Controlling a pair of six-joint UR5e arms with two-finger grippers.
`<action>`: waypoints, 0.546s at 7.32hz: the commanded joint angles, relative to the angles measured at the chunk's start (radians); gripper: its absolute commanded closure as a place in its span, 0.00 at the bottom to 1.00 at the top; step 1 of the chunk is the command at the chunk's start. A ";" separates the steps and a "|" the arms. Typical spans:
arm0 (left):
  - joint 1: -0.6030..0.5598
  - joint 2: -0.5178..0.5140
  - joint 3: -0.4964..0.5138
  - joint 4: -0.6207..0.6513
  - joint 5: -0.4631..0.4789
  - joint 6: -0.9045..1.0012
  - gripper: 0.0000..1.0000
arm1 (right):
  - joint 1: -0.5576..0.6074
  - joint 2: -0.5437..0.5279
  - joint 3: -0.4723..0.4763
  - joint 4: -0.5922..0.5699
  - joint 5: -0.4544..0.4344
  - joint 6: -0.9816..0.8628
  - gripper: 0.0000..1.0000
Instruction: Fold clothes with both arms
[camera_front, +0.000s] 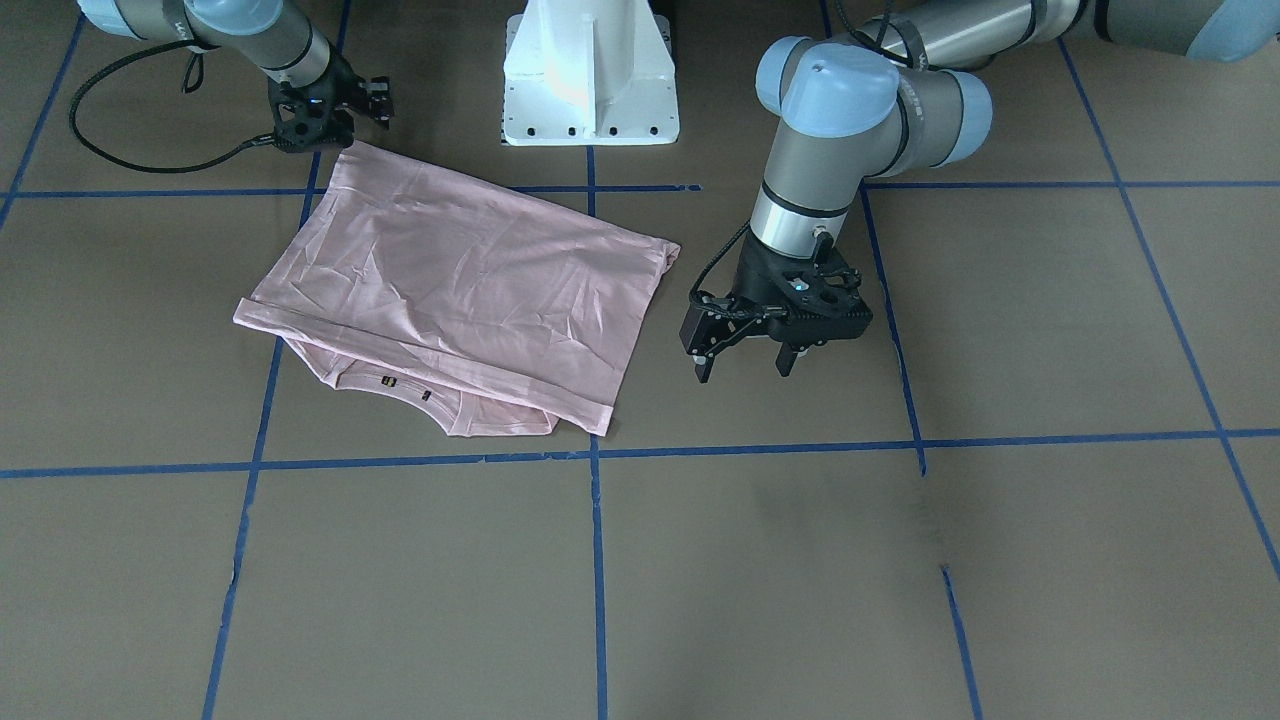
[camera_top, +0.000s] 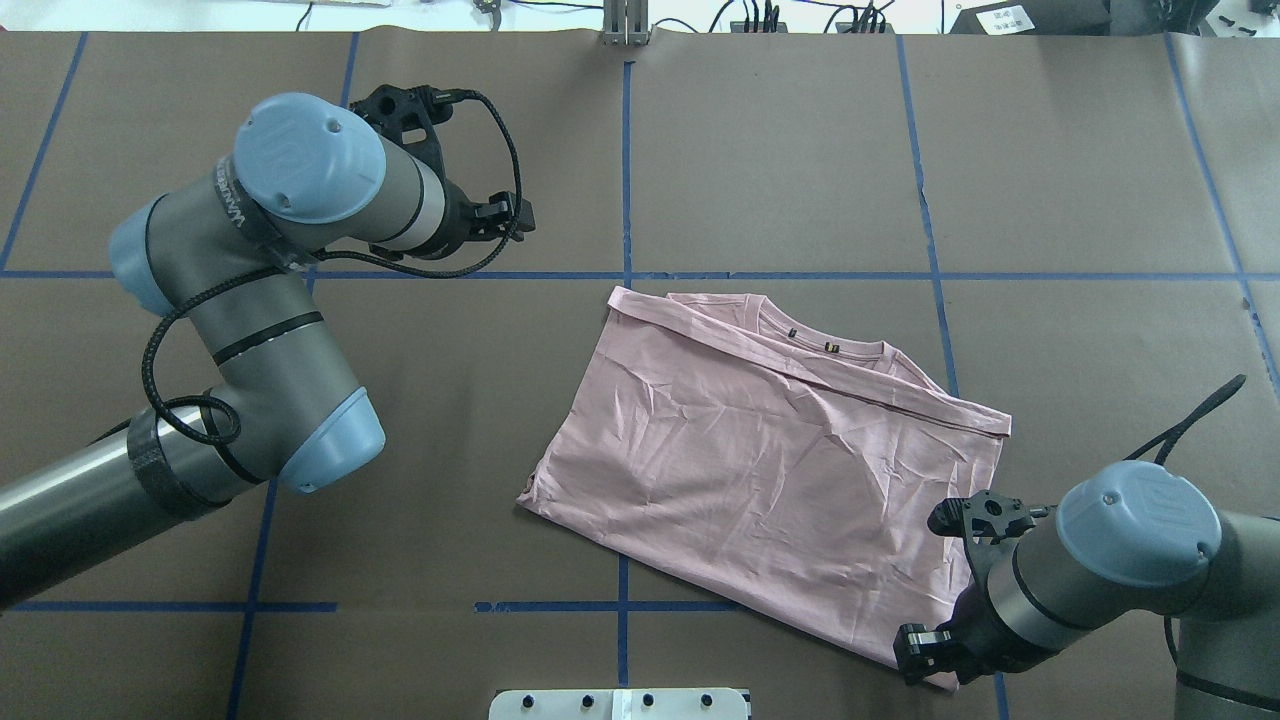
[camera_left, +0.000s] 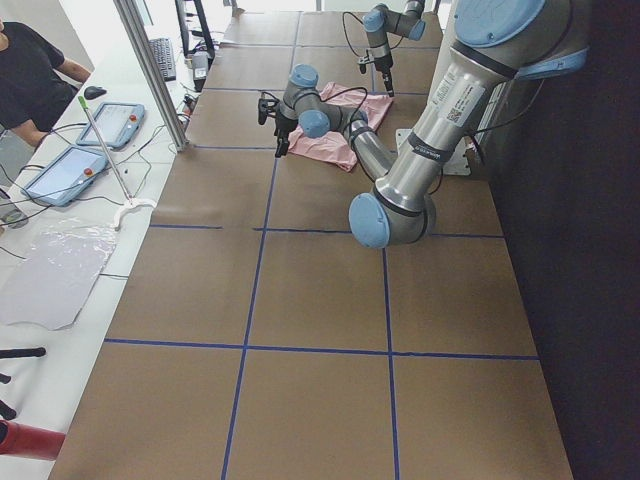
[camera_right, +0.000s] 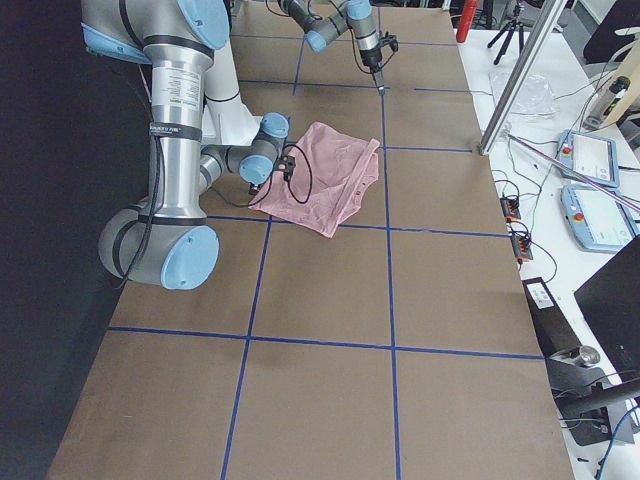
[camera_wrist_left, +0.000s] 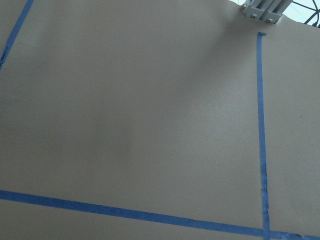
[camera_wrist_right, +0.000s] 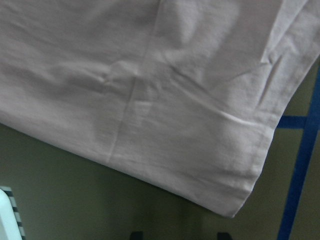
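The pale pink T-shirt (camera_top: 770, 460) lies folded on the brown counter (camera_top: 450, 450), plain side up, a little toward 4 o'clock from the middle of the overhead view and skewed against the blue tape lines (camera_top: 625, 150). Its collar (camera_top: 820, 345), with two small dark labels, peeks out at the shirt's 12 o'clock edge from under a folded-over layer whose hem band runs from about 10 o'clock to 3 o'clock. The right arm (camera_top: 1100, 570) comes in from 4 o'clock of that view and bends its wrist over the shirt's 5 o'clock corner. In the right wrist view the right fingers (camera_wrist_right: 136, 236) show only as two dark tips at 6 o'clock, spread, with bare counter between them. The hemmed corner lies just beyond them and is not pinched. The left arm (camera_top: 270, 330) enters from 8 o'clock, its wrist at about 10 o'clock from the shirt. In the front-facing view the left fingers (camera_front: 702, 365) point down, spread wide and empty, apart from the cloth, just off the shirt's side edge. The left wrist view shows only counter and tape.
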 joint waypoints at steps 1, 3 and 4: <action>0.095 0.010 -0.038 0.092 -0.030 -0.190 0.00 | 0.109 0.054 0.021 0.001 -0.006 0.003 0.00; 0.213 0.009 -0.063 0.159 -0.016 -0.438 0.00 | 0.231 0.078 0.019 -0.001 -0.022 0.002 0.00; 0.256 -0.004 -0.068 0.249 0.018 -0.479 0.00 | 0.271 0.085 0.019 -0.001 -0.027 0.002 0.00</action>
